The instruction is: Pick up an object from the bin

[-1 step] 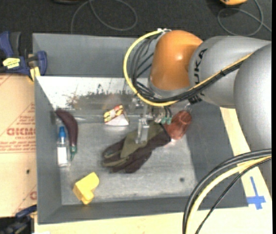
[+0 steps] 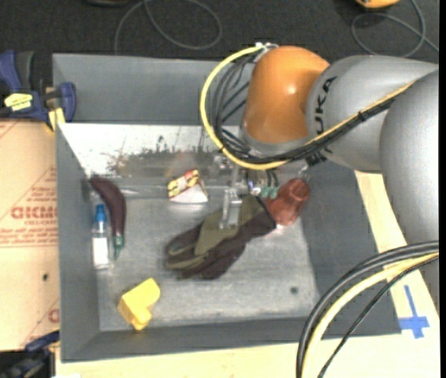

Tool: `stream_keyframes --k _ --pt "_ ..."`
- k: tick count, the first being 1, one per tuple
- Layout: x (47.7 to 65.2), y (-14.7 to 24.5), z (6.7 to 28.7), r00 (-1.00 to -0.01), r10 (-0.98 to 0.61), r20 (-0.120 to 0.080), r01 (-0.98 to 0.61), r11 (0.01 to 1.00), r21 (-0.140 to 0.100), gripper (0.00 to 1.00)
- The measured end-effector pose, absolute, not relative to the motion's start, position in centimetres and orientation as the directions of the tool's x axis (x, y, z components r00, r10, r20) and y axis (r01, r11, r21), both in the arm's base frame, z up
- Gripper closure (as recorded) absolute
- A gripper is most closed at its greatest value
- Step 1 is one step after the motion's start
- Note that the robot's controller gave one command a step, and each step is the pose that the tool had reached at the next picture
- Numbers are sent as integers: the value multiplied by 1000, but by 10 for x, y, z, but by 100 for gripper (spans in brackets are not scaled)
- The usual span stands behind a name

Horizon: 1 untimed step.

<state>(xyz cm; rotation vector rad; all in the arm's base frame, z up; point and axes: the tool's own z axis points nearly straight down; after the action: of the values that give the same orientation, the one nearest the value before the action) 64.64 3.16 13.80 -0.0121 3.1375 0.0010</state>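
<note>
1. Grey metal gripper (image 2: 232, 209) sits low in the middle of the frame, under the arm's orange cover, right down on the upper right end of a dark cloth thing. Open or closed? I cannot tell from where I stand.
2. That cloth thing is an olive-and-maroon glove (image 2: 206, 252), or something very like one, sprawled limp across the centre of the bin (image 2: 302, 290), running down and left from the gripper.
3. My read on handling: soft, light and floppy, nothing to break. It will sag and dangle once lifted, so a pinch on a bunched fold near its thick middle looks safer than its thin edge.
4. Just right of the gripper, a reddish-brown cup (image 2: 289, 200) lies tipped, touching or nearly touching the glove; it could get nudged.
5. Just left, a small white packet (image 2: 185, 186) with red and yellow print.
6. Farther out: a clear bottle (image 2: 100, 241) beside a dark maroon strip (image 2: 111, 199) at the left wall, and a yellow block (image 2: 139, 302) at lower left, well apart.
</note>
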Motion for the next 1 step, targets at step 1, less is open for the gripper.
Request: stream_keyframes --k 1 --pt "646 32 138 -1000 -7 -4 -7 1000 1 0"
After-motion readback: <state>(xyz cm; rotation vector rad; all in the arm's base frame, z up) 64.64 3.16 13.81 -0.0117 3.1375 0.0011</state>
